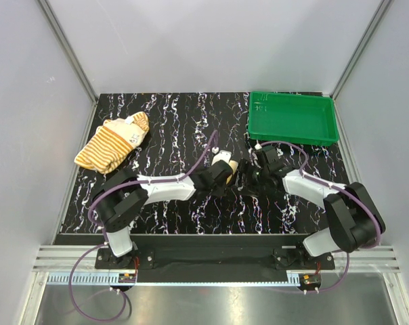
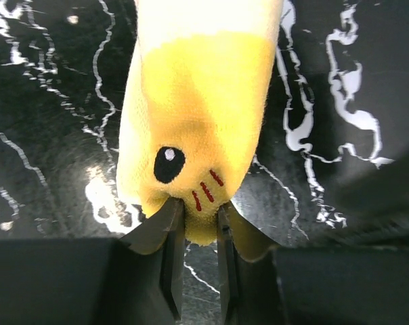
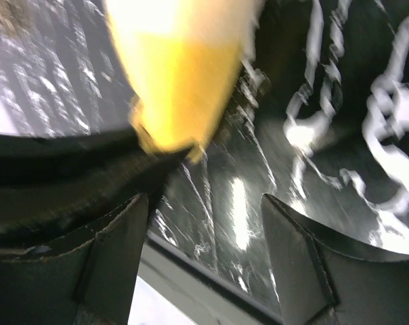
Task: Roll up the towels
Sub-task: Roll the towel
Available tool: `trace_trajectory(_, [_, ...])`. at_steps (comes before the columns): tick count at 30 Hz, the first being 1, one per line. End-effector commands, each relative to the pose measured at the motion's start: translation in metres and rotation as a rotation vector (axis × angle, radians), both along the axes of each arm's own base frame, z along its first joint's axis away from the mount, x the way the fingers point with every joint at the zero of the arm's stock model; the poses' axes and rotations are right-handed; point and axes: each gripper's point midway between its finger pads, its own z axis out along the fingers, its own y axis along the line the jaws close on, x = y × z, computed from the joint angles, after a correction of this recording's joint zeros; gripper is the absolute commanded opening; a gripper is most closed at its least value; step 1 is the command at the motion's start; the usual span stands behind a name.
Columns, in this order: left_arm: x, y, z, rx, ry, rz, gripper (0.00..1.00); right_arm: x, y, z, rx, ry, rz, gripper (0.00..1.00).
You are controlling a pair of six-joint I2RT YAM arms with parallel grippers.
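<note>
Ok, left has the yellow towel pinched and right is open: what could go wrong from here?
The left gripper pinches only the tip of the yellow towel; a pull may slip it free.
The right gripper stands open, off the cloth, so nothing else holds it and it may unroll.

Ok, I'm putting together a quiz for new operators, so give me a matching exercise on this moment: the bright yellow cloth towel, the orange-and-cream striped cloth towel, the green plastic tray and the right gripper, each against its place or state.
Things
1. bright yellow cloth towel
2. orange-and-cream striped cloth towel
3. green plastic tray
4. right gripper

Places or states
A. open, nothing between its fingers
B. at the right rear of the black marbled table
C. pinched in the left gripper
D. bunched at the table's left rear

Pairs: 1-C, 2-D, 3-B, 4-A
</note>
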Motion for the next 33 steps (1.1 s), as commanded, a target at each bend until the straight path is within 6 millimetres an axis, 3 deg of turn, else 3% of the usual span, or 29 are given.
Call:
trace_trajectory(1, [-0.048,0.007,-0.033,-0.021,0.246,-0.068,0.12,0.032,0.025,0.024,0.157,-0.132,-0.038,0.75])
trace_trajectory(10, [-0.051,0.011,-0.037,-0.077,0.315,-0.057,0.13,0.051,0.008,0.008,0.117,-0.155,-0.226,0.75])
trace_trajectory(16, [-0.051,0.010,-0.038,-0.096,0.329,-0.055,0.13,0.059,0.002,0.015,0.162,-0.195,-0.324,0.76])
trace_trajectory(20, [-0.050,0.010,-0.039,-0.096,0.332,-0.056,0.13,0.066,0.004,0.018,0.160,-0.201,-0.336,0.76])
trace_trajectory(33, [-0.050,0.004,-0.037,-0.120,0.337,-0.067,0.12,0.076,0.012,-0.014,0.121,-0.136,-0.326,0.68])
